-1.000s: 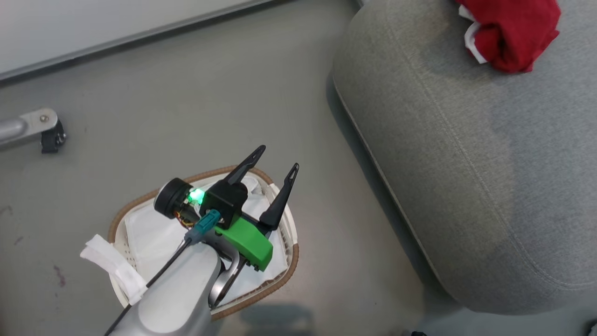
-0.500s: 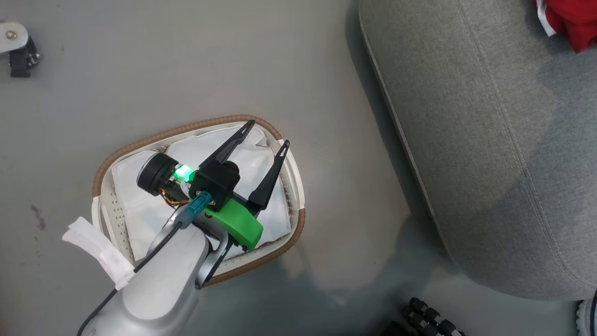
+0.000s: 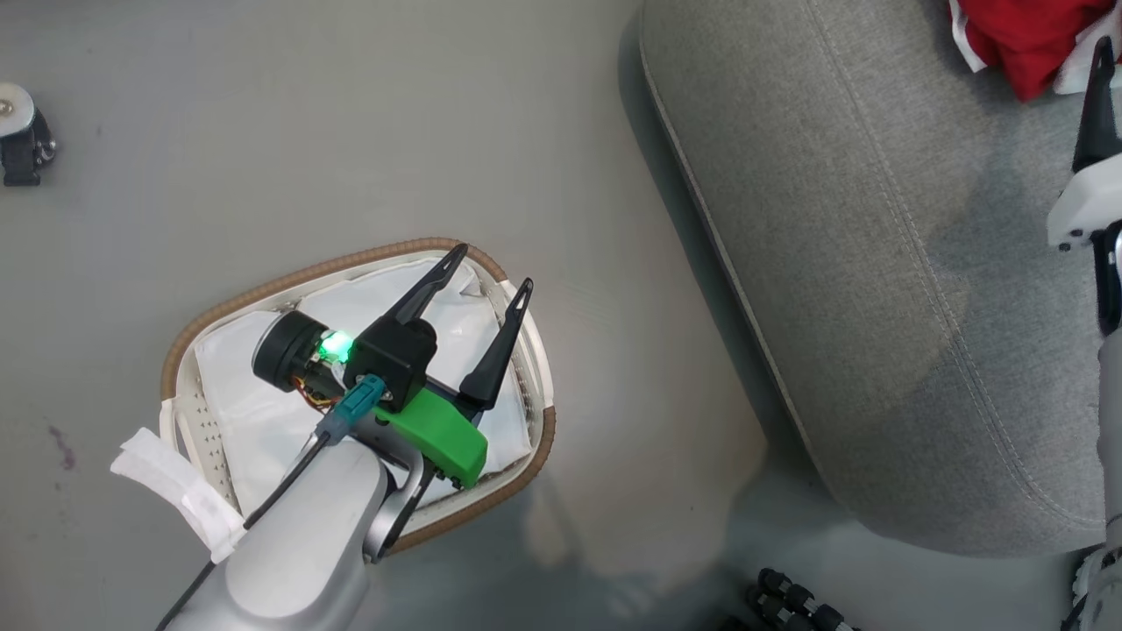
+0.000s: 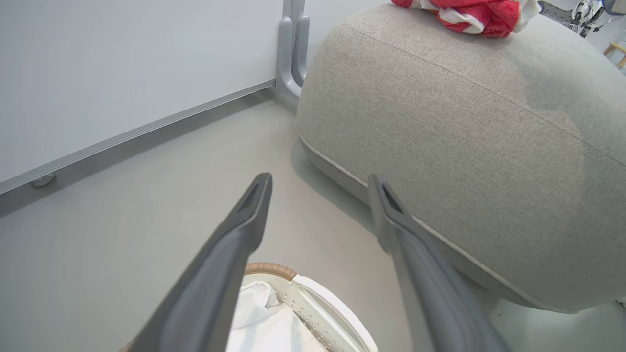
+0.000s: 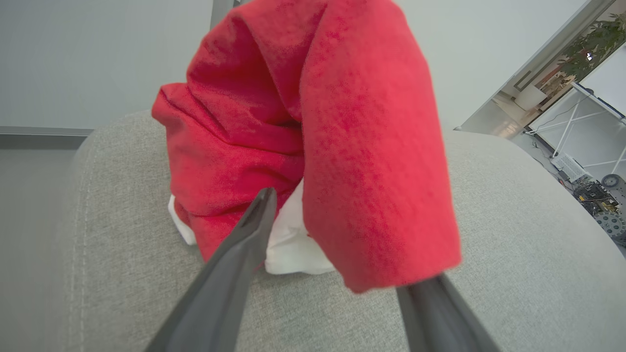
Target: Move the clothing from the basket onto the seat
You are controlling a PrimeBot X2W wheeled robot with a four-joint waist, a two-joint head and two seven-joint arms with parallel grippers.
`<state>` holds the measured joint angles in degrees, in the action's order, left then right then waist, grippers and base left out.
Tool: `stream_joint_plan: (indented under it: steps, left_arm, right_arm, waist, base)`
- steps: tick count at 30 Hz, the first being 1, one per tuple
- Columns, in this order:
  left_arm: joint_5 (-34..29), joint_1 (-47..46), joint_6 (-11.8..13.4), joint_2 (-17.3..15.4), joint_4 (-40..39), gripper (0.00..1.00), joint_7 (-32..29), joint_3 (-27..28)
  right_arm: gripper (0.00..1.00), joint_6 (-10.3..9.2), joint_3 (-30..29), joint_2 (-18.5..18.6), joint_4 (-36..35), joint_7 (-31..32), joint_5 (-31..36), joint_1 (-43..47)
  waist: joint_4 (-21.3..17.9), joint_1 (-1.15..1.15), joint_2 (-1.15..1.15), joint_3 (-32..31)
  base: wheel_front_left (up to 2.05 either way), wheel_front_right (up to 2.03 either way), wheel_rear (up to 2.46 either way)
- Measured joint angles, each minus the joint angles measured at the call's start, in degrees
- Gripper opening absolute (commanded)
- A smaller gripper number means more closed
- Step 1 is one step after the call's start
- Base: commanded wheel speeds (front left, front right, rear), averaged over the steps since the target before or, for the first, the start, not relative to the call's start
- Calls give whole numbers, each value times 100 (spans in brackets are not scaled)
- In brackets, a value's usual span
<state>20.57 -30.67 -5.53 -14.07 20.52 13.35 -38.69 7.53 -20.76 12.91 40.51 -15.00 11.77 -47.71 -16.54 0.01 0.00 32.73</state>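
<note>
Red fabric with white trim for the clothing (image 5: 293, 122): heaped on top of the seat (image 3: 833, 263), toward that grey cushion's far edge, resting on the upholstery. From the right wrist, a tall crumpled mound with a white panel tucked low at its front, down against the seat's weave.

Right gripper (image 5: 325, 205): up over the seat, right at the heap. Fingers spread wide. One fingertip at the red-and-white folds, touching or just short, cannot tell which. Other fingertip hidden behind a hanging red flap; whether that flap rests on it, cannot tell.

Basket (image 3: 351, 260): down on the grey floor (image 3: 351, 114), off the seat's rounded corner, apart from it with a strip of floor between. White perforated walls, brown woven rim, rumpled white liner (image 3: 254, 412) inside. White strip (image 3: 175, 491) hanging from the left arm's cable, beside the basket end farthest from the seat.

Left gripper (image 3: 493, 267): off that same corner of the seat, raised over the basket's liner. Fingers wide apart and empty, tips aimed toward the seat's side.

From the left wrist: seat's rounded side bulging just beyond those tips, stitched seam running low along it, red heap up on its top.
</note>
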Motion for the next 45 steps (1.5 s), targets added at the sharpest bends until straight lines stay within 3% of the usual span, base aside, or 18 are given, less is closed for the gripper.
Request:
stream_joint_plan:
  steps: [10,23,37,45]
  left_arm:
    - [244,309,38,230,142,100,141,223]
    - [321,1056,-1,720,51,100,177,1033]
    - [-51,1865,110,946,-55,100,179,2414]
    - [-112,2470,91,1007,-23,100,179,2973]
  right_arm:
    - [100,0,187,-51,-431,0,-326,1049]
    - [100,0,834,140,-756,0,-445,1012]
    - [100,0,1569,-826,-972,0,-1053,1717]
    - [100,-1,1813,-1002,-1435,0,-1640,2683]
  waist:
    - [1,-1,0,-635]
    - [319,-1,0,-1747]
    - [1358,-1,0,-2514]
    - [1843,-1,0,-2886]
  base:
    - [0,0,0]
    - [0,0,0]
    - [0,0,0]
    - [0,0,0]
